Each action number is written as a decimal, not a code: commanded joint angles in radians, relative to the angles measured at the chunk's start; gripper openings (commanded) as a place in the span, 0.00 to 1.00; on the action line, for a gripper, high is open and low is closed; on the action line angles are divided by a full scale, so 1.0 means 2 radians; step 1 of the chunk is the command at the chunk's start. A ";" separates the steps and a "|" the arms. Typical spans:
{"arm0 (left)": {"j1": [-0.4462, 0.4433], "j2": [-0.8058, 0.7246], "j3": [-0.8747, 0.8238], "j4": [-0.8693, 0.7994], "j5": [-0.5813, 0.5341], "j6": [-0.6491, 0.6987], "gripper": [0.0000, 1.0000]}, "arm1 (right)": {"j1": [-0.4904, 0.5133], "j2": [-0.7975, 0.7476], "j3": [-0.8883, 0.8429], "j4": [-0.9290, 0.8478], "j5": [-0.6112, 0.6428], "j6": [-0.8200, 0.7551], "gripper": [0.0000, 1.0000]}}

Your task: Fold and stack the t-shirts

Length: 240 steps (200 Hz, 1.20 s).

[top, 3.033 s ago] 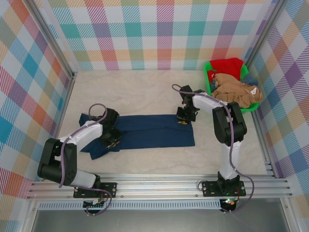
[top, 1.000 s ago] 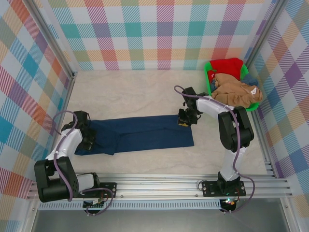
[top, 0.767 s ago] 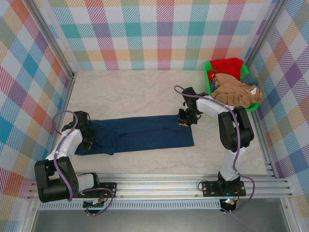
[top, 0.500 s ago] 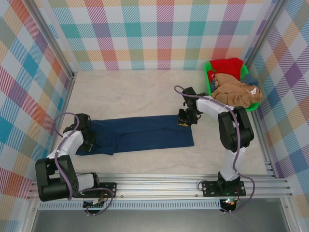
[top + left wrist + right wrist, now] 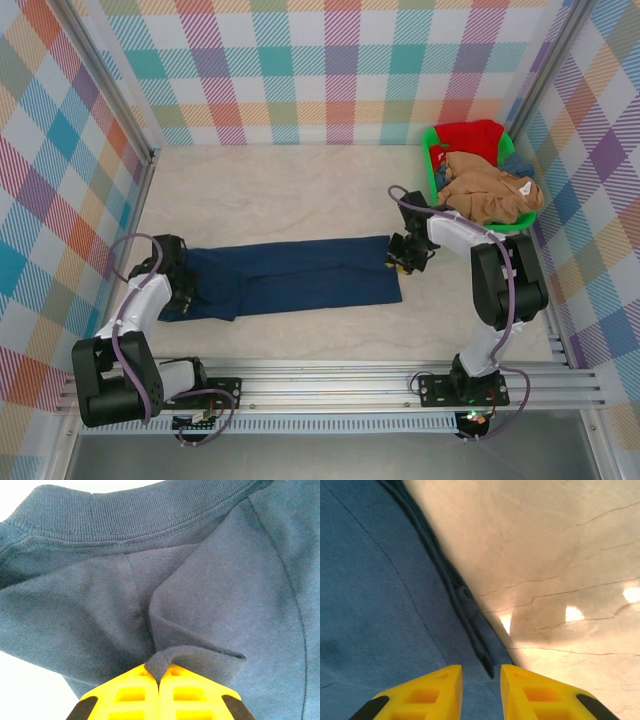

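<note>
A dark navy t-shirt (image 5: 300, 275) lies folded into a long strip across the middle of the table. My left gripper (image 5: 183, 290) is at its left end, shut on a small pinched fold of navy cloth (image 5: 200, 655) just below the ribbed collar (image 5: 150, 515). In the left wrist view that gripper (image 5: 160, 672) has its yellow fingers pressed together on the fold. My right gripper (image 5: 400, 257) is low over the shirt's right end. Its jaws (image 5: 481, 675) stand apart over the hem edge (image 5: 470, 615), gripping nothing. Tan-brown (image 5: 490, 192), red (image 5: 468, 135) and blue (image 5: 520, 160) t-shirts lie heaped in the basket.
The bright green basket (image 5: 432, 168) stands at the back right against the wall. Checked walls close in the table on three sides. Bare beige tabletop (image 5: 560, 555) runs right of the hem, and the rail (image 5: 320, 385) with the arm bases lines the near edge.
The left gripper moved left within the last three seconds, drawing out the shirt's left end, then held still. The right gripper slid right to the shirt's right edge and its jaws opened slightly.
</note>
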 commanded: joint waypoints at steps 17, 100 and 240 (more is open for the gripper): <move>0.005 -0.008 0.001 -0.016 0.004 0.007 0.01 | -0.006 0.027 0.005 0.016 -0.023 0.029 0.24; 0.006 -0.012 0.032 -0.020 0.013 0.008 0.00 | -0.005 0.017 0.024 0.006 -0.017 0.028 0.00; -0.002 0.075 0.195 -0.047 0.036 0.013 0.00 | -0.008 0.049 0.112 -0.088 -0.010 -0.004 0.02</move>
